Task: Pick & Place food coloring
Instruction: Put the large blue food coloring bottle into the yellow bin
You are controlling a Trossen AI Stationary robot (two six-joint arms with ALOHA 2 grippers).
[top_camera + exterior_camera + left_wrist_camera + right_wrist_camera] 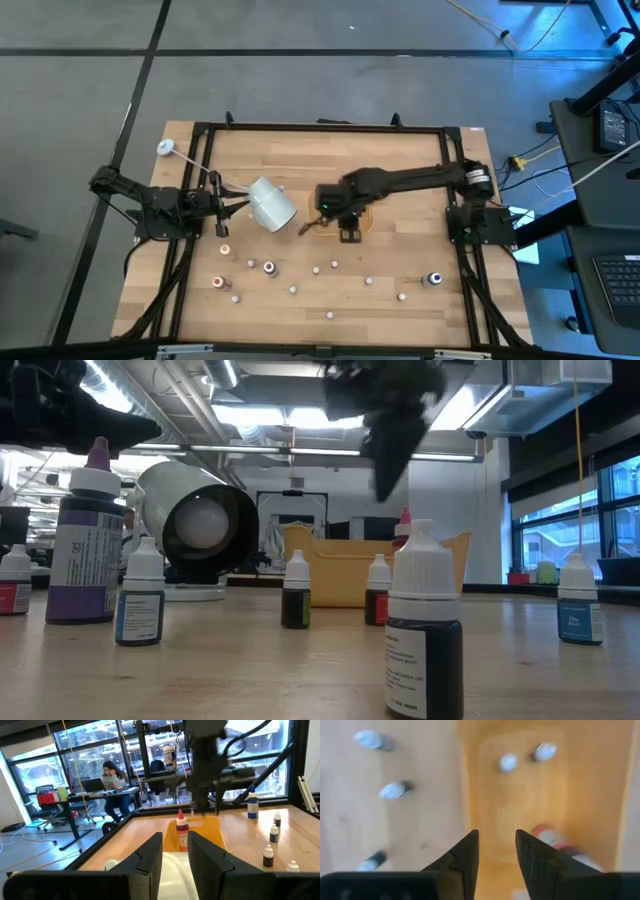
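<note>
Because the right arm reaches across from its side, the high view shows the right tool (349, 234) over the orange tray (366, 217) near the middle of the surface (400, 165), which looks like the drop point for the food coloring. Most of the small bottles (269, 267) lie scattered along the near part of the surface, well apart from the tray, so much of the sorting seems left to do. To the left, the left tool (238, 205) meets the white lamp (271, 204), its tilted head held up on its stem.

From the low view, the lamp (196, 525) shows its dark open mouth toward the camera, and the tray (335, 568) sits behind a row of upright bottles, the purple bottle (88, 540) tallest at the left. An arm hangs dark above the tray.

Through the left wrist view, the left tool (175, 852) has its fingers slightly apart at the lamp's white head. A red bottle (182, 830) stands in the tray beyond; a person sits at a desk far behind.

Seen in the right wrist view, the right tool (497, 845) points down into the tray, jaws slightly apart with nothing between them. Two whitish bottles (508, 762) and a red one (555, 840) rest on the tray floor.
</note>
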